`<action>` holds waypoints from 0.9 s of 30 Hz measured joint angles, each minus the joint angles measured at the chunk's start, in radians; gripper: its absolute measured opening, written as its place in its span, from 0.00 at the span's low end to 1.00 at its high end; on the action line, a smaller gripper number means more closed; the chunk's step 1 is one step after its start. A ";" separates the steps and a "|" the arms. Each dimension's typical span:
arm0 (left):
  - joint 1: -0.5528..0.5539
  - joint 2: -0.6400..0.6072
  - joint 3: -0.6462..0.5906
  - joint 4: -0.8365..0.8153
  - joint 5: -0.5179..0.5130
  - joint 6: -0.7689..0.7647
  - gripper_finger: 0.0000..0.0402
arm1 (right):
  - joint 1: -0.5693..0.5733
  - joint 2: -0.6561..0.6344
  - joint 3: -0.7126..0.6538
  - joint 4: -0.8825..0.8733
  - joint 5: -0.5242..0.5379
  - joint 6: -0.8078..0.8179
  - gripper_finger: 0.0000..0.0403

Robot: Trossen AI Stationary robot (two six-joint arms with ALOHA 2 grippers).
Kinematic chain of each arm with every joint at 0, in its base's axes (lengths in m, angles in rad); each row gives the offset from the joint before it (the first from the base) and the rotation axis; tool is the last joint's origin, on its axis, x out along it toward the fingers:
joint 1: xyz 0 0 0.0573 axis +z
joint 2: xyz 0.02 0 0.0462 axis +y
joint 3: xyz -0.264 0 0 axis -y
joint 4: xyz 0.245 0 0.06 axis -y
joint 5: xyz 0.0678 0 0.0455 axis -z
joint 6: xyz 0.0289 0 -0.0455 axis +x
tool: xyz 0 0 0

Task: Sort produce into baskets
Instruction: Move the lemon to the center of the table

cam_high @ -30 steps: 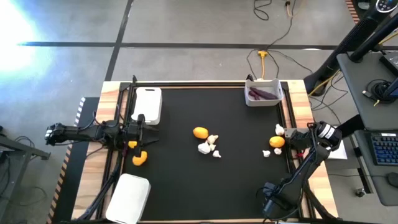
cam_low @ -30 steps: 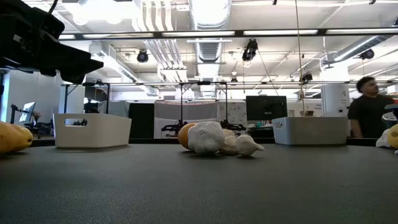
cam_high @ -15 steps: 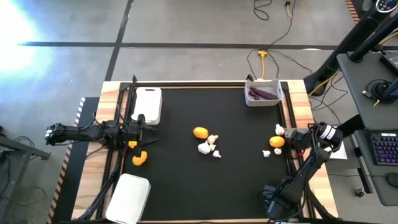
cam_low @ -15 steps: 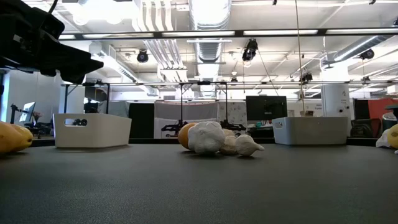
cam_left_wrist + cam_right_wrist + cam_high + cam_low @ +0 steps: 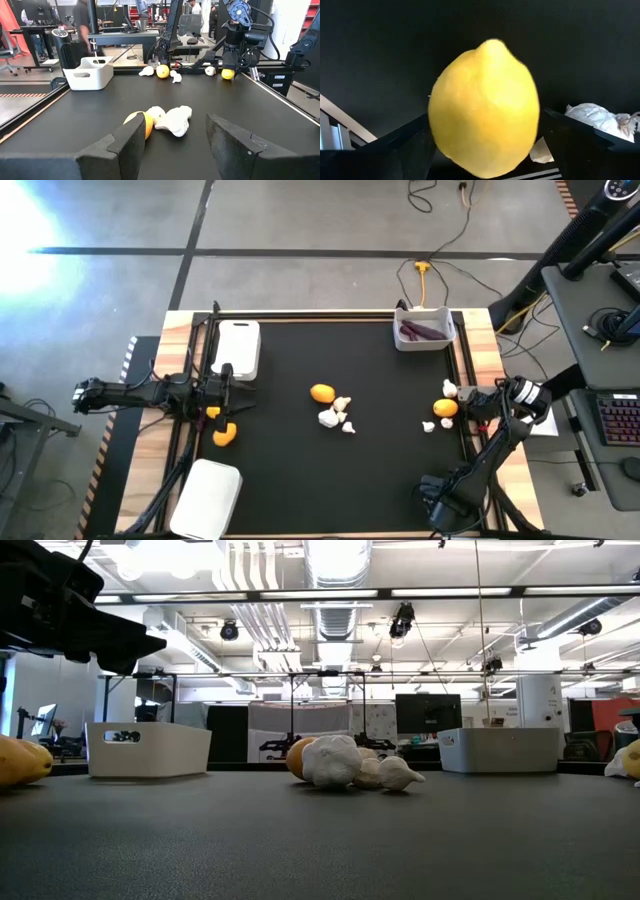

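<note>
Over at the right edge of the frame nothing has budged in the last second: the right claw (image 5: 462,406) stays clenched on a lemon (image 5: 484,107) low by the worktop (image 5: 380,470), nowhere near the basket (image 5: 425,347) at the upper right. The left claw (image 5: 176,137) sits released and empty. Only a background person walked off. The centre garlic (image 5: 330,417) still waits, so sorting looks stalled

three white bins (image 5: 236,346), five yellow-orange fruits, several garlic pieces (image 5: 328,418), some purple pieces (image 5: 421,332), uncountable.
</note>
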 joint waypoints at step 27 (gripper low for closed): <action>0.000 0.000 0.000 0.000 0.000 0.000 0.47 | -0.254 -0.013 0.194 -0.173 0.389 -0.364 0.53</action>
